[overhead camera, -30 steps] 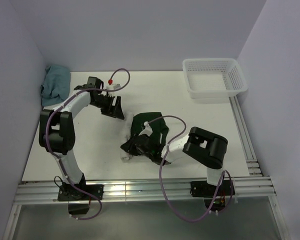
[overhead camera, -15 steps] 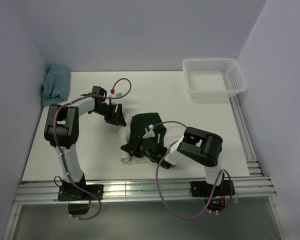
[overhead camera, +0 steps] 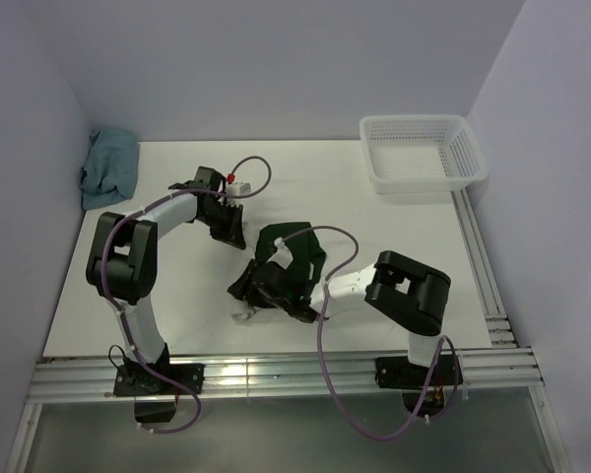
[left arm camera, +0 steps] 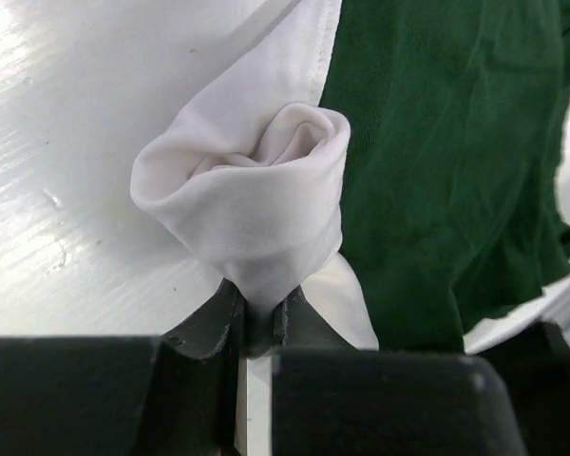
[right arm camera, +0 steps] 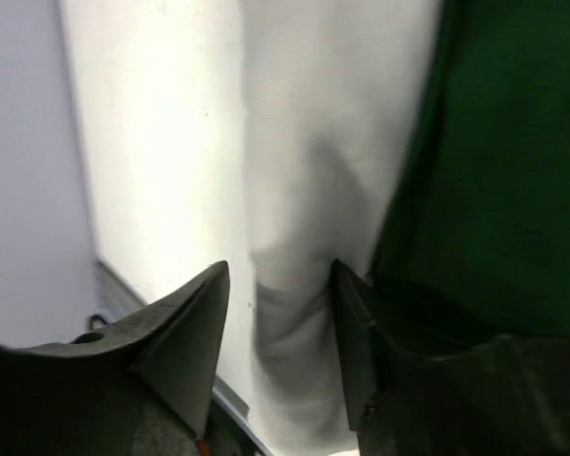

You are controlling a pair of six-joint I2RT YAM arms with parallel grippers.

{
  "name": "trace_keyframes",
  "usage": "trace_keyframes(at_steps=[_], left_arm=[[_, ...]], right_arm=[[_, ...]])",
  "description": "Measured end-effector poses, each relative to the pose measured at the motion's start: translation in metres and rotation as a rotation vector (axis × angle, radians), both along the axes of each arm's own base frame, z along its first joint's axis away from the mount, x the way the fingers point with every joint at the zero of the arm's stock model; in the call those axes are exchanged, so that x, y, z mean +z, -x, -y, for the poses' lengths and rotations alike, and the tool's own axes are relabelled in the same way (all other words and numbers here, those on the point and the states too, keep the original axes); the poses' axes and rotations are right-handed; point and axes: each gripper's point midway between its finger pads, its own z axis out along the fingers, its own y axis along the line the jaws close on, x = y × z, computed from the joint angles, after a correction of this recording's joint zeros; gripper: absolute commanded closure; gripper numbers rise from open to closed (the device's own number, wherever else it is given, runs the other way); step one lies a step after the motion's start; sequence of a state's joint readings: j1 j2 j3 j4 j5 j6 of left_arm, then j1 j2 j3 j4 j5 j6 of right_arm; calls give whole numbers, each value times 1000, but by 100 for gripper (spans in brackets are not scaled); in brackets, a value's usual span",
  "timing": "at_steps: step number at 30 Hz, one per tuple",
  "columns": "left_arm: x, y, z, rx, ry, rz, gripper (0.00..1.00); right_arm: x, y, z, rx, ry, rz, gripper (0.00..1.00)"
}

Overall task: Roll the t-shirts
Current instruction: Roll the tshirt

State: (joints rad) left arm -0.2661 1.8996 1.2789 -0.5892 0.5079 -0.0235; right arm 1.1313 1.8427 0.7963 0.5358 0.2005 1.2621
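Ideally the left fingers (left arm camera: 207, 321), clenched on the rolled cream-white cotton t-shirt with green sleeves (left arm camera: 256, 185), should turn evenly while the released right fingers (right arm camera: 185, 332), straddling it, steady it.

No legible text — no label, brand, number or sign anywhere.
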Motion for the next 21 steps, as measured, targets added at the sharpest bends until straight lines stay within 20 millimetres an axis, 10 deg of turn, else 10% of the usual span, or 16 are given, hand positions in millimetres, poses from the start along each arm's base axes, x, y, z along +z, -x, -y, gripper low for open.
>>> trace_keyframes(at_steps=[21], left_arm=[[2, -1, -2, -13, -241, 51, 100]], right_arm=[[59, 0, 11, -64, 666, 161, 43]])
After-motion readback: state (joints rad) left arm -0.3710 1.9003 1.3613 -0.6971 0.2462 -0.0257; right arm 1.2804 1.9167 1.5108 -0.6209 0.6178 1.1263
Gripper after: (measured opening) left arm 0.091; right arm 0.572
